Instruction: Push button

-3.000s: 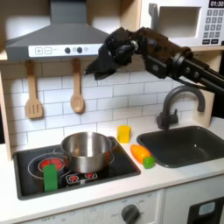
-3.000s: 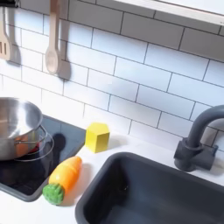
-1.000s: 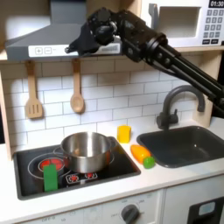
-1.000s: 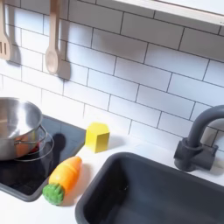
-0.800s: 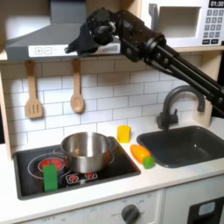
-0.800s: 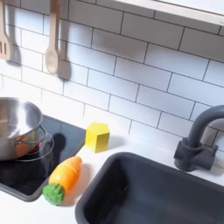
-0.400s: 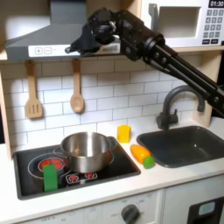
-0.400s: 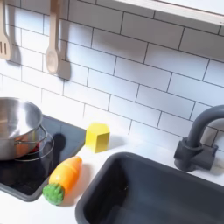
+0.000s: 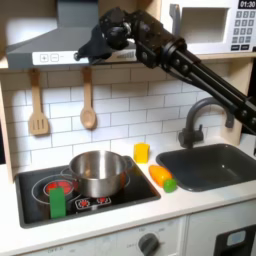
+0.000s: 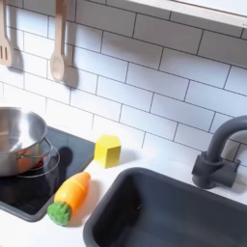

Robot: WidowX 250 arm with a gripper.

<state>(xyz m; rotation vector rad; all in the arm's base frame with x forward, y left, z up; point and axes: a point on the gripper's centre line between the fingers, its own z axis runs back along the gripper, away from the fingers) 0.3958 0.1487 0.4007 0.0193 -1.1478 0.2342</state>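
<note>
Up high in the first exterior view, the black robot gripper [image 9: 88,50] sits at the grey range hood's front panel [image 9: 45,57], with one of its small round dark buttons [image 9: 78,58] right at its tip. Whether its jaws are parted is unclear; it carries nothing visible.

Black jointed arm [image 9: 195,72], boxy segments, dark fingers [image 9: 88,50] at its tip.
</note>
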